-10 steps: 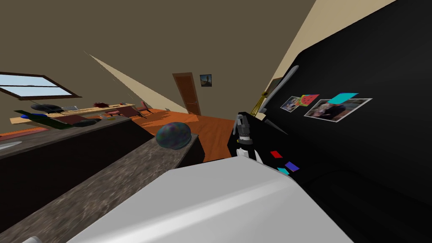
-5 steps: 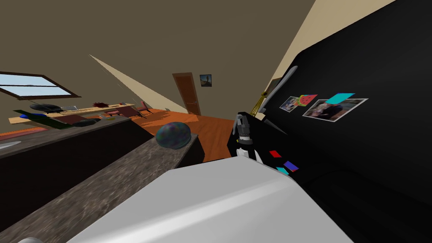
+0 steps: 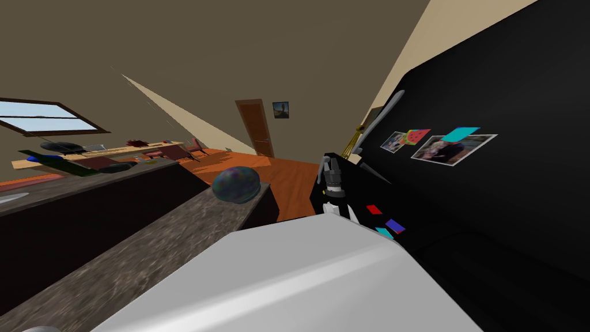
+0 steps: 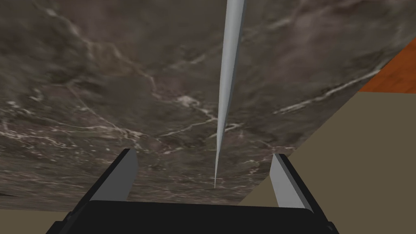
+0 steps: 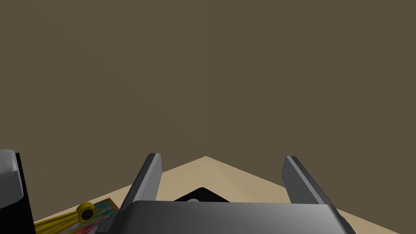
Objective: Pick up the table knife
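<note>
The table knife point(image 4: 227, 89) is a thin, pale grey blade lying on a dark marbled countertop point(image 4: 101, 81). Its pointed end reaches in between the fingers of my left gripper point(image 4: 203, 154). That gripper hovers over the counter, open, with both fingers well apart from the blade. The counter's edge runs close by one finger, with orange floor point(image 4: 394, 73) beyond it. My right gripper point(image 5: 221, 157) is open and holds nothing. In the head view the right gripper point(image 3: 331, 173) is raised in front of the black fridge point(image 3: 507, 190).
A dark, iridescent bowl point(image 3: 236, 184) sits at the far end of the long marbled counter point(image 3: 144, 248) on my left. The fridge, with photos and coloured magnets, stands close on my right. Orange wooden floor point(image 3: 288, 178) leads to a brown door point(image 3: 256, 127).
The head view has shifted slightly, so the fridge's photos and magnets sit a little further left. My right arm has kept its pose.
</note>
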You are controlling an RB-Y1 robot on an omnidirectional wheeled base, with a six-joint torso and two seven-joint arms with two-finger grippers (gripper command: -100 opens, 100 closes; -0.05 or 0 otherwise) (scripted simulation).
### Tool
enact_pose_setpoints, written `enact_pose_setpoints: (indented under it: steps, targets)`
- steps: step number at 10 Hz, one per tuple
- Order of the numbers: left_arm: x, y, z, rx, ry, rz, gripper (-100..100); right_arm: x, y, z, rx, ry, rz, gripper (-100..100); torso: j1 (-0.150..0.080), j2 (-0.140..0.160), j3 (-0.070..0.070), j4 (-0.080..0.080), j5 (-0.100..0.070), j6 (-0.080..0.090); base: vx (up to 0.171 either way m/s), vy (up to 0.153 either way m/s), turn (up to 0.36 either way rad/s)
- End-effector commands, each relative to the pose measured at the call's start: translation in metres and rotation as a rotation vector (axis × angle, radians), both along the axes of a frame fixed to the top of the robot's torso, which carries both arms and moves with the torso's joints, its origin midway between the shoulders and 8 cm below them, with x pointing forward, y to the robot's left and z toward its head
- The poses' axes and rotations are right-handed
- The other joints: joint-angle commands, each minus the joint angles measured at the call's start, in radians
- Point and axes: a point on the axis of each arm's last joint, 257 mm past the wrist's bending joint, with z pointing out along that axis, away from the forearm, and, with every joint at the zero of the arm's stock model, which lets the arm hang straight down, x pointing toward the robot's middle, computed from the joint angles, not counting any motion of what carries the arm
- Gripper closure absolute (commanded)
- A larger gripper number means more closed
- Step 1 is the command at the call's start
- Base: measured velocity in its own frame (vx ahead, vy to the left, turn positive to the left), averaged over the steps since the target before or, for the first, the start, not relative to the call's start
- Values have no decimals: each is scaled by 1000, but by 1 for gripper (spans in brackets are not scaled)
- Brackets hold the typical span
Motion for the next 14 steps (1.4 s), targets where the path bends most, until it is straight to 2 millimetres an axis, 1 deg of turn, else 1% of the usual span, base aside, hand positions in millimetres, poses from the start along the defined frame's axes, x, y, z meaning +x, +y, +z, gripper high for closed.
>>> enact_pose_setpoints:
  steps: [1, 4, 5, 6, 10, 11, 12, 14]
  targets:
    - [-1, 1, -4, -8, 5, -4, -100, 0, 0, 0, 0, 0, 0, 0, 0, 0, 0, 0, 0, 0, -10, -15, -2]
    - [-2, -1, -12, -28, 8, -5, -100, 0, 0, 0, 0, 0, 0, 0, 0, 0, 0, 0, 0, 0, -7, -11, -1]
    - [-1, 0, -10, -22, 6, -2, -100, 0, 0, 0, 0, 0, 0, 0, 0, 0, 0, 0, 0, 0, 0, 0, 0]
    - [-2, 0, -11, -23, 7, -5, 100, 0, 0, 0, 0, 0, 0, 0, 0, 0, 0, 0, 0, 0, 0, 0, 0]
    - [-2, 1, -10, -17, 6, -3, 100, 0, 0, 0, 0, 0, 0, 0, 4, -1, -1, -1, 2, 1, 0, 0, 0]
    - [-2, 1, -10, -18, 6, -3, 0, 0, 0, 0, 0, 0, 0, 0, 4, -1, -1, -1, 2, 0, 0, 0, 0]
    - [-1, 1, -5, -8, 0, 1, 100, 0, 0, 0, 0, 0, 0, 0, 4, -1, -1, -1, 2, 0, 8, 13, 0]
    - [0, 1, -1, -2, 1, -3, 100, 0, 0, 0, 0, 0, 0, 0, 4, -1, -1, -1, 2, 0, 10, 15, -1]
